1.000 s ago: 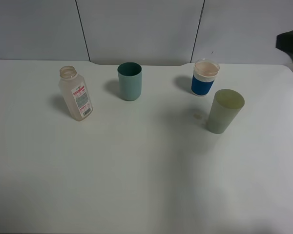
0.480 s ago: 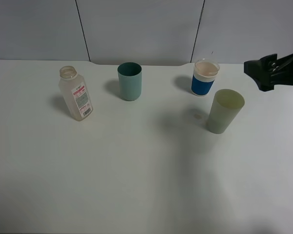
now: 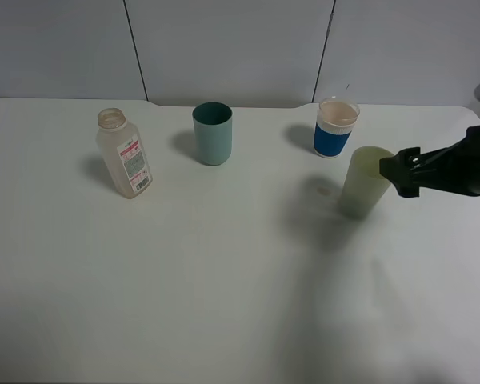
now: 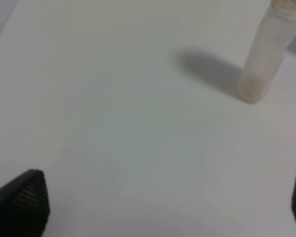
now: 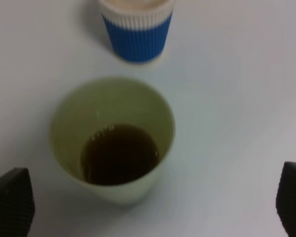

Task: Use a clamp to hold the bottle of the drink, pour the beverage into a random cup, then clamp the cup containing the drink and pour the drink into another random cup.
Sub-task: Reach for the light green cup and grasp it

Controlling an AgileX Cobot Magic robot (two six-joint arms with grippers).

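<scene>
while hanging released and gripping nothing: right hand, with the yellow-green cup just ahead, in line with the gap between the fingers. brown beverage low inside it. blue-banded cup just beyond. left hand spread wide too, empty; bottle standing well ahead on the desk.

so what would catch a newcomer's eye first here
The open black claw reaches in from the right toward the pale green cup, which holds brown drink. Behind it stands a blue-banded cup; far left, an uncapped bottle.
</scene>
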